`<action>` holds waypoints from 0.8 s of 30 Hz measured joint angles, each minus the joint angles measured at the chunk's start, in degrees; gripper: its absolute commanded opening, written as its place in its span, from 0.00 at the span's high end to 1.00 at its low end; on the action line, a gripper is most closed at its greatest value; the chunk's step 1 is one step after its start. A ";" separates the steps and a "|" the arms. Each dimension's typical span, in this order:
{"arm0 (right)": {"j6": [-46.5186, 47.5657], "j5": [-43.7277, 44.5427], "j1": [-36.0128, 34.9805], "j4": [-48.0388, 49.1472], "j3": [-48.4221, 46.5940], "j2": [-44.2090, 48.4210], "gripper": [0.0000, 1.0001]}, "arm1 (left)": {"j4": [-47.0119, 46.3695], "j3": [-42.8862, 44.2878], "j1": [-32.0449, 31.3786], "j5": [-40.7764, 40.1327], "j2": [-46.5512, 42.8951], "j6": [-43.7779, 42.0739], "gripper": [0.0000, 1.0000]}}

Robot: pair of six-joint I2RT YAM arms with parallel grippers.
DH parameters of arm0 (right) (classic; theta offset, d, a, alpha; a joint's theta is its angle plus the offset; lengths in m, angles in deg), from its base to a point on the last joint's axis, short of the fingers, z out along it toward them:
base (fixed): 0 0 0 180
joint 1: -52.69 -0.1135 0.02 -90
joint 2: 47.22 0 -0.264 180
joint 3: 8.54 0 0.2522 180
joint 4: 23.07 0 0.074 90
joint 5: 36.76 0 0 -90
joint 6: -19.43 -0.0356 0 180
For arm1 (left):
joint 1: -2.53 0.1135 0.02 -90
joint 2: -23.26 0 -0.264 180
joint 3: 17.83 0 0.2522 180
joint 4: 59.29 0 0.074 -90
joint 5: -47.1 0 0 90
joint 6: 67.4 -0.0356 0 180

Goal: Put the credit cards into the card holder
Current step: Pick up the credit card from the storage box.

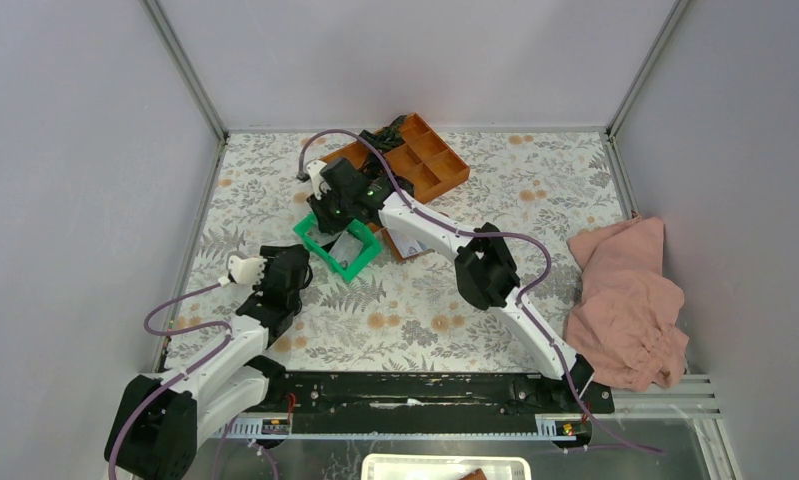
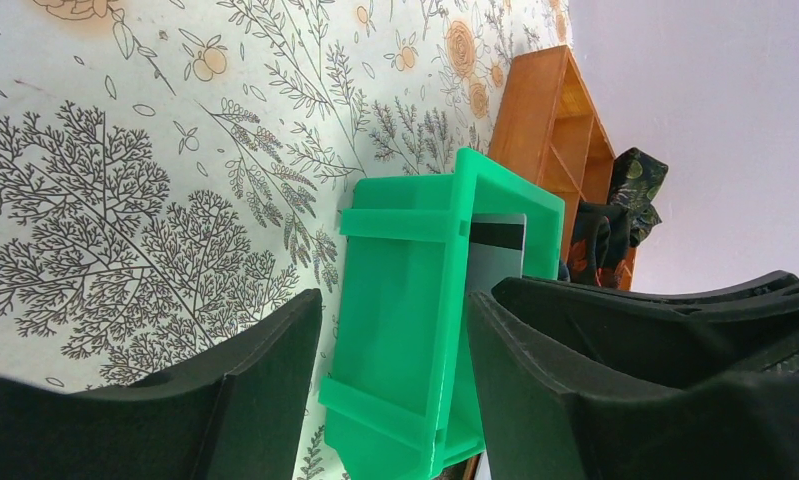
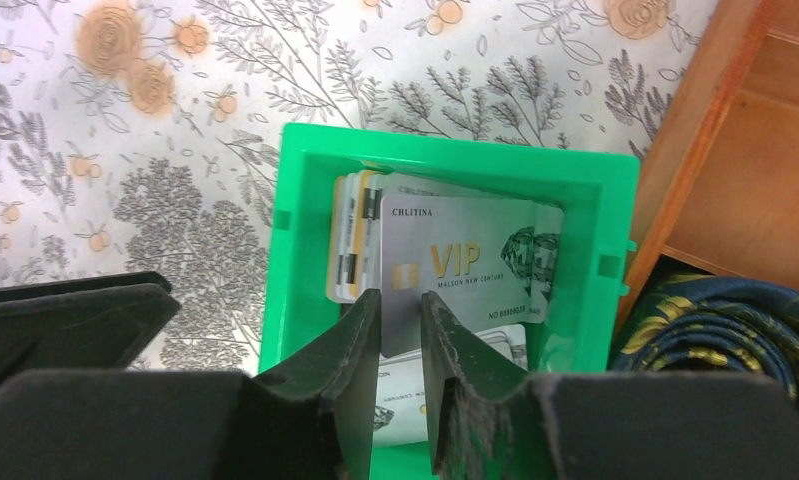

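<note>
Several silver credit cards (image 3: 465, 270) stand and lie in a green tray (image 3: 455, 160); the front one reads VIP in gold. My right gripper (image 3: 400, 297) reaches down into the tray. Its fingers are a narrow gap apart over that card's lower left corner, without visibly pinching it. From above, the right gripper (image 1: 340, 222) sits over the green tray (image 1: 313, 247). My left gripper (image 2: 393, 300) is partly open and empty, with the near wall of the green tray (image 2: 405, 290) between and beyond its fingers. A card with a black stripe (image 2: 497, 250) shows inside. The card holder is hidden, probably under the right arm.
An orange compartment tray (image 1: 430, 165) stands just behind the green tray, with dark patterned coiled items (image 3: 715, 320) in it. A pink cloth (image 1: 630, 295) lies crumpled at the right edge. Grey walls enclose the flower-patterned table on three sides.
</note>
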 measured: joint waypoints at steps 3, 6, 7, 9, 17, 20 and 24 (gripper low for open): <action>0.31 1.97 0.07 -0.15 0.44 0.02 0.82 | -0.02 -0.02 0.00 0.07 0.04 -0.02 0.38; 0.66 3.98 0.11 -0.15 0.52 0.02 0.94 | -0.07 0.00 0.00 0.11 0.22 -0.02 0.38; 0.81 4.87 0.09 0.15 0.52 0.07 0.97 | -0.07 0.00 0.00 0.11 0.31 -0.07 0.38; 1.53 7.15 0.09 0.59 0.52 0.09 1.00 | -0.09 0.00 0.00 0.11 0.48 -0.31 0.38; 2.47 13.42 0.39 3.32 6.84 3.98 1.00 | -0.02 0.00 0.00 0.00 0.37 -2.25 0.37; 2.60 14.88 0.39 4.52 11.21 6.73 1.00 | 0.20 0.00 0.00 -0.17 -0.44 -3.17 0.37; 2.58 15.74 0.35 6.51 17.66 11.74 1.00 | 0.55 0.02 0.00 -0.55 -2.86 -5.25 0.35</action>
